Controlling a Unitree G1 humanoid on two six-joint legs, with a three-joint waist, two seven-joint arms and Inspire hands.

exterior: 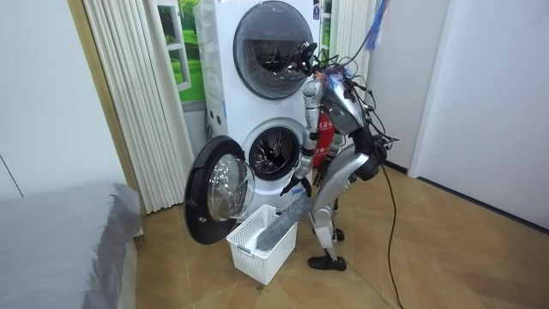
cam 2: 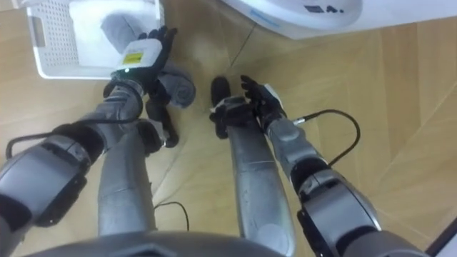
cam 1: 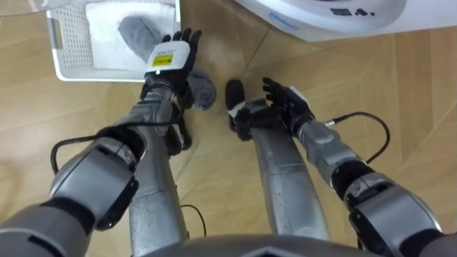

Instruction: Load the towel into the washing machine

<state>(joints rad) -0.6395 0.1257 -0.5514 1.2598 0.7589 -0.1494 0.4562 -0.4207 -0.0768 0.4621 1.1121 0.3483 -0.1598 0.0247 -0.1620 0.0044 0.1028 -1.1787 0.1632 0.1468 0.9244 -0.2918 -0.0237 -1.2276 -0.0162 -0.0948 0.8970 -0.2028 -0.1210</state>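
Room view: robot stands bent fwd at the stacked washer/dryer, by the lower washing machine (exterior: 274, 154). The machine's round door (exterior: 219, 197) is swung wide open toward the room view's left. In the eye views a white curved part of the machine sits ahead of the R hand, past its fingertips.

Wood floor (cam 1: 400, 78) is under both hands.

White slotted basket (cam 1: 71, 43) is on the floor just ahead of the L hand, w/ its near rim right under that hand's fingers.

Grey towel (cam 1: 136, 32), the task item, isn't in the drum yet. Most of it lies in the basket to the left of the L hand. It passes beneath the palm, and a rolled end sits outside the basket beside the wrist on the R-hand side.

L hand (cam 1: 171, 57) is back-up toward me, laid over the towel at the basket rim. Fingers point away from me; they're open, not clamping the cloth underneath.

R hand (cam 1: 285, 103) is apart from the towel. Its fingers are spread and relaxed, w/ nothing in them.
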